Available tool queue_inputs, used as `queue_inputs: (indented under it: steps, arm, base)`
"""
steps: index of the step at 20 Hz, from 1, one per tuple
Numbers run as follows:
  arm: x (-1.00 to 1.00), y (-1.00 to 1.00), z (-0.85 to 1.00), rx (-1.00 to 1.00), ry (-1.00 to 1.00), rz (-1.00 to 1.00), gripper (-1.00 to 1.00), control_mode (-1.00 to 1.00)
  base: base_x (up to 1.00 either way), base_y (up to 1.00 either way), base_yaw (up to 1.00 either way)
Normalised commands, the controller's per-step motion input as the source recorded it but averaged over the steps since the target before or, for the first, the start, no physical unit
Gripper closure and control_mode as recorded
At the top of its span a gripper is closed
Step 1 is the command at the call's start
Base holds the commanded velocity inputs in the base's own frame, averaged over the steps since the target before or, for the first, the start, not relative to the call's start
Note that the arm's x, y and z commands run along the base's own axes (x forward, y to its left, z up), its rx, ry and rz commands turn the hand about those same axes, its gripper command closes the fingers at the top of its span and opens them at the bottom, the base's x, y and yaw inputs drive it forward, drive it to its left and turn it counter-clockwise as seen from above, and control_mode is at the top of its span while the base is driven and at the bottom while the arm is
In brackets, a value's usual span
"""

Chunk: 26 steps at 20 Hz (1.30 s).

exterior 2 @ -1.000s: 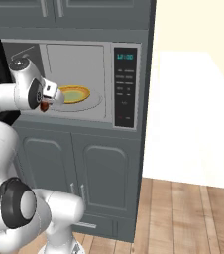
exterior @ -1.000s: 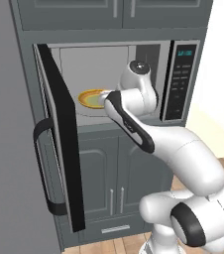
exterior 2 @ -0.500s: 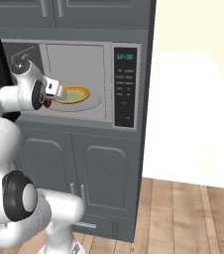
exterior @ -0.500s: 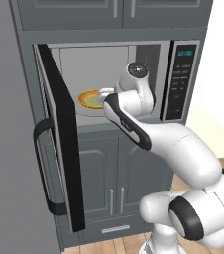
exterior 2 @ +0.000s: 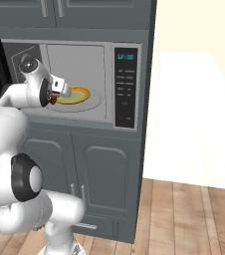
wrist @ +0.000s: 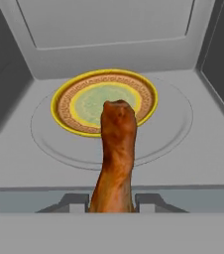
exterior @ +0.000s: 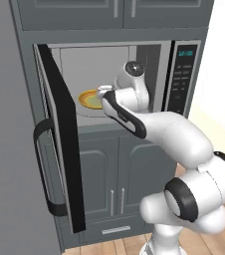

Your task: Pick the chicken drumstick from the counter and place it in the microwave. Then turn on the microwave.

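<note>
My gripper (wrist: pixel 112 201) is shut on the chicken drumstick (wrist: pixel 117 149), a brown-red piece that sticks out ahead of the fingertips (wrist: pixel 73 202). It hangs at the mouth of the open microwave (exterior: pixel 181 79), just in front of the yellow plate (wrist: pixel 104 101) on the glass turntable (wrist: pixel 176 119). From the right base view the gripper (exterior 2: pixel 59 89) sits at the cavity's left front, with the drumstick (exterior 2: pixel 53 99) a small dark lump below it. The plate (exterior 2: pixel 74 94) lies just beyond. The counter is out of view.
The microwave door (exterior: pixel 59 144) stands swung wide to the left, its dark handle (exterior: pixel 44 169) facing out. The keypad with teal display (exterior 2: pixel 125 89) is to the right of the cavity. Grey cabinet doors (exterior: pixel 109 174) lie below and a wooden floor (exterior 2: pixel 184 219) to the right.
The hand has moved a little further toward the microwave cavity, carrying the drumstick closer to the yellow plate. The door and plate have not moved.
</note>
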Motion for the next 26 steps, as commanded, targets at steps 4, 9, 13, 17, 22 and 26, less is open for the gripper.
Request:
queue_inputs:
  steps: [4,9,13,17,22,26]
  arm:
    - [0.37,0.02,0.00,0.00,0.00,0.00,1.00,-1.00]
    - [0.27,0.02,-0.01,0.00,0.00,0.00,1.00,-1.00]
    - [0.32,0.03,-0.03,0.00,0.00,0.00,1.00,-1.00]
    - [0.30,0.06,-0.09,0.00,0.00,0.00,1.00,-1.00]
    - [0.28,0.04,-0.14,0.00,0.00,0.00,1.00,-1.00]
    - [0.20,0.03,-0.17,0.00,0.00,0.00,1.00,-1.00]
  base:
    - [0.00,0.00,0.00]
    - [0.00,0.00,0.00]
    - [0.00,0.00,0.00]
    - [0.00,0.00,0.00]
    - [0.00,0.00,0.00]
    - [0.00,0.00,0.00]
